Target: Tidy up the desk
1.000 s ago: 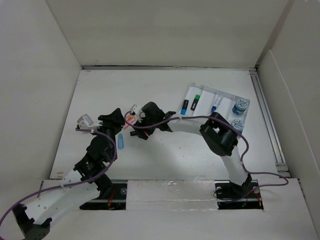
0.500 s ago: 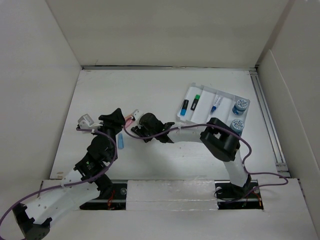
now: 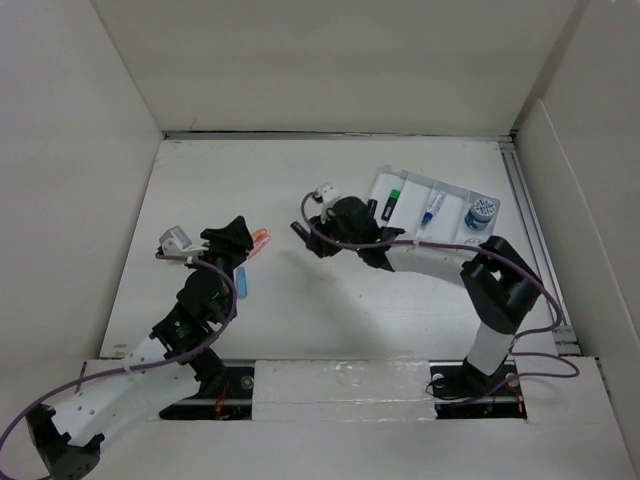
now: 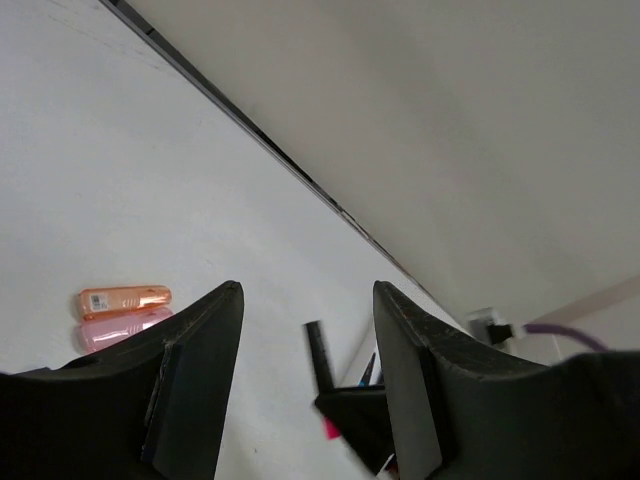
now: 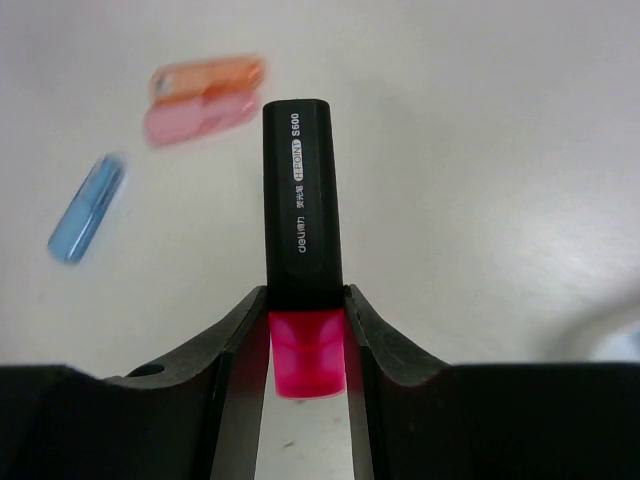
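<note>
1. Now the left gripper (image 4: 308, 300) is hanging open and empty above the desk (image 3: 300, 170), which is spreading beneath both arms.
2. The right gripper (image 5: 305, 300) is clamping a black-and-pink highlighter (image 5: 298, 190).
3. Farther back, a ridged tray (image 3: 412, 200) is lying on it.

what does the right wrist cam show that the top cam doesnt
Only the right wrist view: the right gripper closed on a black highlighter, its pink end between the jaws and the print on its barrel readable.

Only the top view: both whole arms, and the tray at the far right holding a green-capped marker and a round blue container.

Both: the orange piece and pink piece lying side by side, and the blue piece nearby, all on the desk.
</note>
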Robot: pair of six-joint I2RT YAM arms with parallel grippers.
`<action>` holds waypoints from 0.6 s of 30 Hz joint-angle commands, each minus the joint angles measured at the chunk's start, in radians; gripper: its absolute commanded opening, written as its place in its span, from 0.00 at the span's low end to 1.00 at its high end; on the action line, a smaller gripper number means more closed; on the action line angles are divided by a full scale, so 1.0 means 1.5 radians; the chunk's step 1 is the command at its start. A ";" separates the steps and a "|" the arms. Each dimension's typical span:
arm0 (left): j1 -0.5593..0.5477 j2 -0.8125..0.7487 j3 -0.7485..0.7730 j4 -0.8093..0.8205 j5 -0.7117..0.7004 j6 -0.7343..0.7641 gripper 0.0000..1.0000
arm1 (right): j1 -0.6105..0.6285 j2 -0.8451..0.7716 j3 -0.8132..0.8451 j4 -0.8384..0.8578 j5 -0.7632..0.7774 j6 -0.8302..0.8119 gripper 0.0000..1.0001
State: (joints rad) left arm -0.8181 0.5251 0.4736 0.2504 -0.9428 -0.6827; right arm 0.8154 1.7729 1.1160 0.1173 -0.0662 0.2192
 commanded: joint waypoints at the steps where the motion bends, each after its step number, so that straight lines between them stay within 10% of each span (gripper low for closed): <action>1: -0.004 0.021 0.028 0.018 0.012 0.013 0.50 | -0.083 -0.044 -0.029 0.077 -0.002 0.089 0.20; 7: -0.004 0.042 0.031 0.034 0.028 0.030 0.51 | -0.266 -0.076 -0.074 0.085 0.037 0.192 0.21; 18: -0.004 0.080 0.048 0.027 0.035 0.039 0.51 | -0.357 -0.004 -0.027 0.085 -0.034 0.238 0.40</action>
State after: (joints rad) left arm -0.8181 0.6369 0.4984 0.2634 -0.8936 -0.6426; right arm 0.2726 1.7401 1.0210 0.1944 -0.0620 0.5381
